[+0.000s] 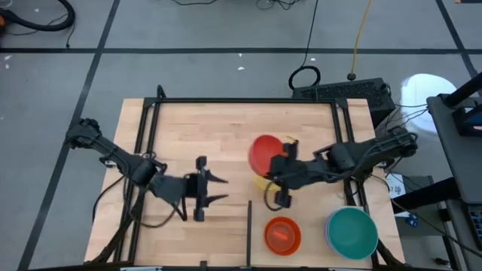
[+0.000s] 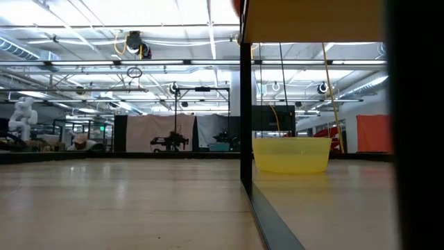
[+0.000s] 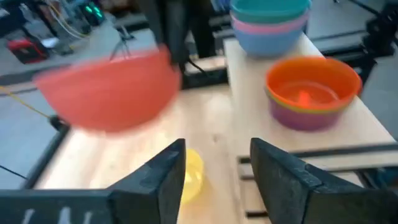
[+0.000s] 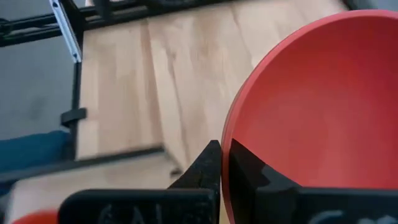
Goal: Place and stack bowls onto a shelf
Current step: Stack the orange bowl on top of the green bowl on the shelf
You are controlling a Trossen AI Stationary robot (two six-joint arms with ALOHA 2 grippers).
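High view: right gripper (image 1: 280,167) sits mid-frame, right of centre, clamped on the rim of the red bowl (image 1: 265,153), which hangs just above and left of it over the tabletop (image 1: 203,128). Right wrist view confirms it: fingers pinched tight on the thin rim edge, one inside, one outside, bowl wall filling the right half of the frame. Yellow bowl (image 1: 260,181) peeks out just below the red one in the high view; the low view shows it upright on the wood, just right of the dark upright divider (image 2: 245,118). Orange bowl (image 1: 282,235) sits lower centre-right, nested in a purple bowl (image 3: 309,116) per the left wrist view. Teal bowl (image 1: 352,232) is lower right, topping a pink bowl (image 3: 272,26) and blue bowl (image 3: 267,41) stack. Left gripper (image 1: 221,188) is left of centre, fingers apart and empty, pointing toward the red bowl. Handling call: plain plastic, so light and stiff enough, but smooth, and a one-point rim pinch lets the bowl swing or pivot. Rim is the only sensible hold; walls are too wide and slick. Likely destination is the teal stack, same larger size; lower level, release only when seated.
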